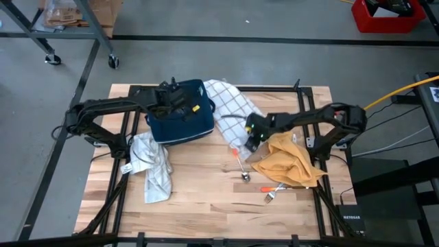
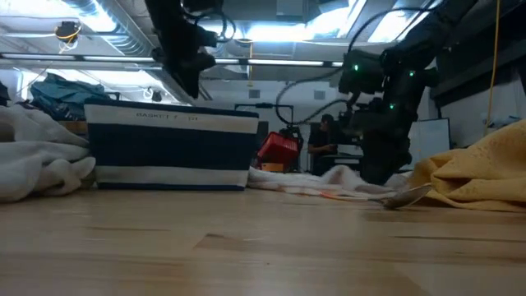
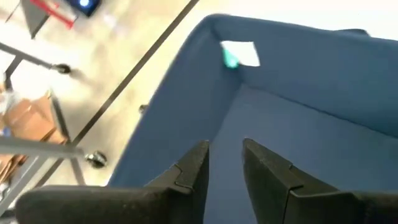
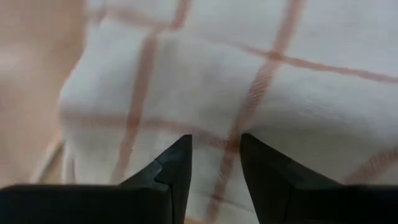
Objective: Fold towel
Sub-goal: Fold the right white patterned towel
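Observation:
A white checked towel (image 1: 230, 103) lies crumpled on the table, its far part against the right side of a navy basket (image 1: 185, 127). My right gripper (image 1: 250, 137) stands low over the towel's near-right part (image 4: 217, 74), pointing steeply down, open, with nothing between its fingers. My left gripper (image 1: 184, 108) hangs above the basket's open top, also open and empty; the left wrist view looks past it (image 3: 225, 149) into the basket's blue inside (image 3: 298, 93). In the low view the right gripper (image 2: 380, 173) comes down behind the towel's pale edge (image 2: 312, 182). My right gripper's fingertips (image 4: 180, 149) are right at the checked towel's surface, one on either side of a stripe. I cannot tell whether they touch the cloth. My left gripper touches nothing.
A grey-white towel (image 1: 152, 165) lies at the near left of the basket. A yellow cloth (image 1: 291, 161) is heaped at the right, close beside my right arm. A spoon (image 1: 243, 171) and a fork (image 1: 272, 192) lie on the bare wood near the middle.

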You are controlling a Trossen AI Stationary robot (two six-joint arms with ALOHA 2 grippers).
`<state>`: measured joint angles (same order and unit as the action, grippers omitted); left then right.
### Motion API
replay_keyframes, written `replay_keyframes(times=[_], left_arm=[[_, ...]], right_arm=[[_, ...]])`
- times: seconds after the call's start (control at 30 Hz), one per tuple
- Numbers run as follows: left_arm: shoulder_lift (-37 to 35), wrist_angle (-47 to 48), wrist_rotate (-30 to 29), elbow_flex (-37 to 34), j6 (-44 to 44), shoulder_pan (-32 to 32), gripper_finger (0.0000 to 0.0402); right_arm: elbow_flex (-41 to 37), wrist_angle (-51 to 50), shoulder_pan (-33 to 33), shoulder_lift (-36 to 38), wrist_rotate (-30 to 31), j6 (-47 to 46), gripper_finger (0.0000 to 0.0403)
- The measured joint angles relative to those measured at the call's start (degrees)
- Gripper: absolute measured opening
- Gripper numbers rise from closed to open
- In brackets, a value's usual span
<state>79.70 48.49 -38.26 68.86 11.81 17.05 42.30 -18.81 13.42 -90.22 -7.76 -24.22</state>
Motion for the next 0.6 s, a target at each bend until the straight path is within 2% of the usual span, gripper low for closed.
replay_keyframes(times=[0.17,0.3,0.5,0.6], left_arm=[[0.1,-1.4,5.6,0.0,1.0,-4.1,0.0088],[0.2,-5.2,10.6,0.0,2.6,-7.0,0.0088],[0.2,-11.5,12.2,0.0,2.6,-11.0,0.0088],[0.2,-14.0,12.3,0.0,2.9,-12.5,0.0088]], right_arm=[[0.0,7.0,-7.5,-0.1,-1.5,0.5,0.0138],[2.4,8.4,-9.5,-0.1,-1.3,2.3,0.0138],[10.1,3.1,-9.3,0.0,-0.3,7.7,0.0138],[15.2,-3.2,-9.3,0.4,3.5,12.8,0.0138]])
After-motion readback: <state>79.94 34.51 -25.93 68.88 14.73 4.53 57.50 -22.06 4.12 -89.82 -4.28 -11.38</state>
